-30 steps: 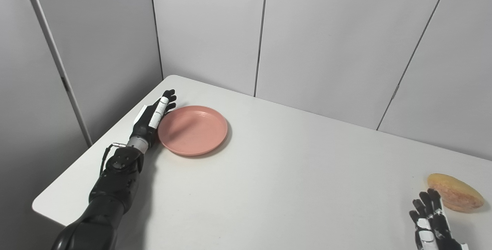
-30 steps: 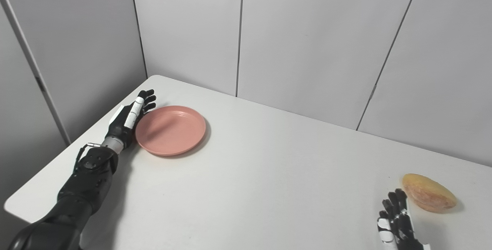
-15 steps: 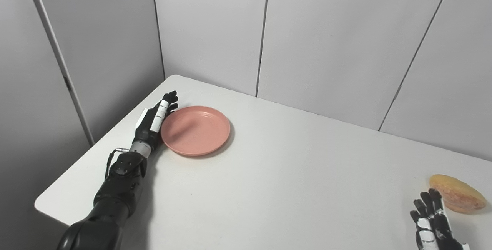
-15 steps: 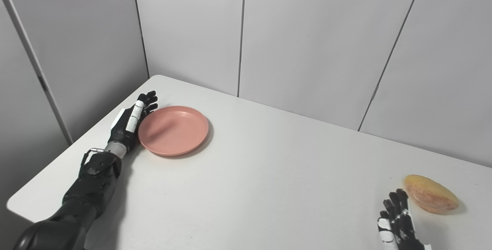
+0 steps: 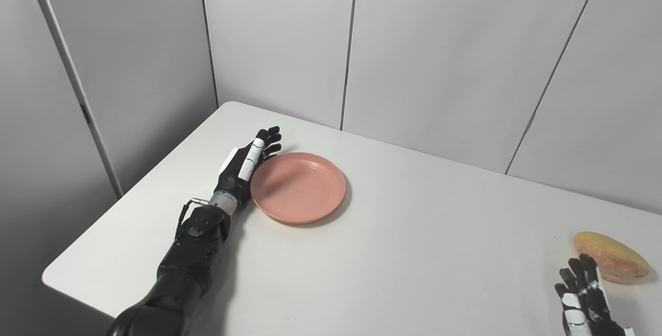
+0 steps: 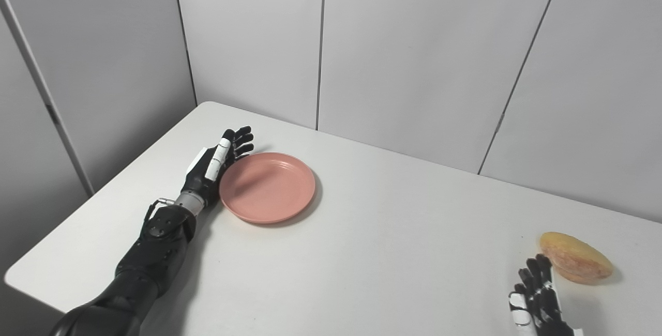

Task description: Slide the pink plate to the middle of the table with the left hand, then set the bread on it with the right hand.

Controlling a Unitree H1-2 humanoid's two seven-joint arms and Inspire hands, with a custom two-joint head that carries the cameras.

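The pink plate [image 5: 299, 187] lies flat on the white table [image 5: 393, 253], left of the middle. My left hand [image 5: 247, 164] rests edge-on against the plate's left rim, fingers stretched out and holding nothing. The bread [image 5: 611, 263], a golden oval loaf, sits near the table's right edge. My right hand [image 5: 584, 302] is low at the bottom right, just left of the bread, fingers spread and apart from it; its lower part is cut off by the picture's edge.
Grey wall panels [image 5: 439, 57] stand close behind the table and along its left side. The table's rounded near-left corner [image 5: 49, 276] lies beside my left forearm.
My left hand has pushed the plate to the right, toward the middle of the table. The right hand and the bread have stayed put.
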